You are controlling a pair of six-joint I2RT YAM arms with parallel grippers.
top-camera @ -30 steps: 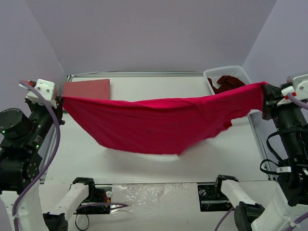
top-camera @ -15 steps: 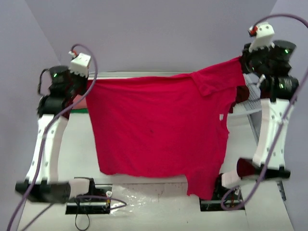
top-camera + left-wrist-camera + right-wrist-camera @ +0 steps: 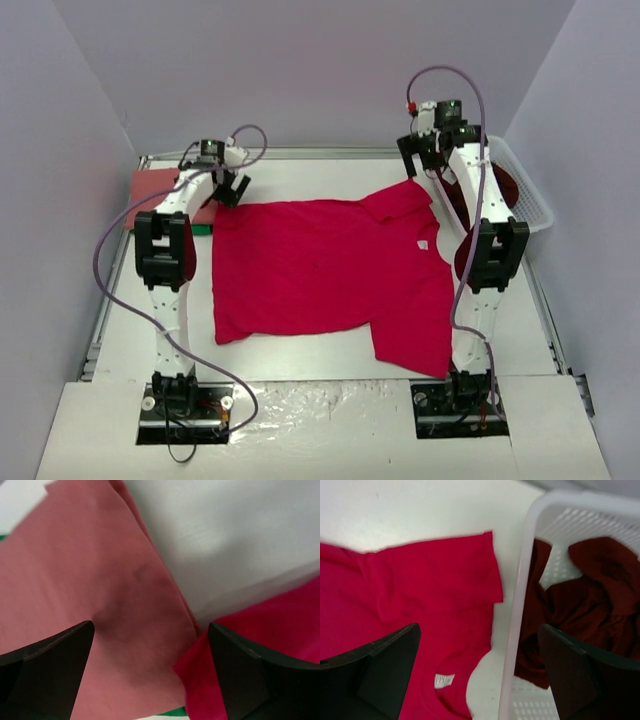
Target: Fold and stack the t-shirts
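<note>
A bright crimson t-shirt (image 3: 320,270) lies spread flat on the white table, its white neck label (image 3: 422,244) toward the right. My left gripper (image 3: 228,185) hovers open over the shirt's back left corner (image 3: 205,680), partly above a folded salmon-red t-shirt (image 3: 158,185) (image 3: 90,580). Nothing is between the left gripper (image 3: 150,655) fingers. My right gripper (image 3: 425,160) hangs open above the shirt's back right sleeve (image 3: 420,590). The right gripper (image 3: 480,665) holds nothing. A dark maroon t-shirt (image 3: 590,600) lies crumpled in the basket.
A white lattice basket (image 3: 530,190) (image 3: 520,605) stands at the back right, close beside the right arm. The salmon shirt rests at the table's back left corner. Grey walls close in the table on three sides.
Both grippers held the crimson shirt stretched in the air, swung it up and back, then laid it flat on the table. Both have let go and opened.
</note>
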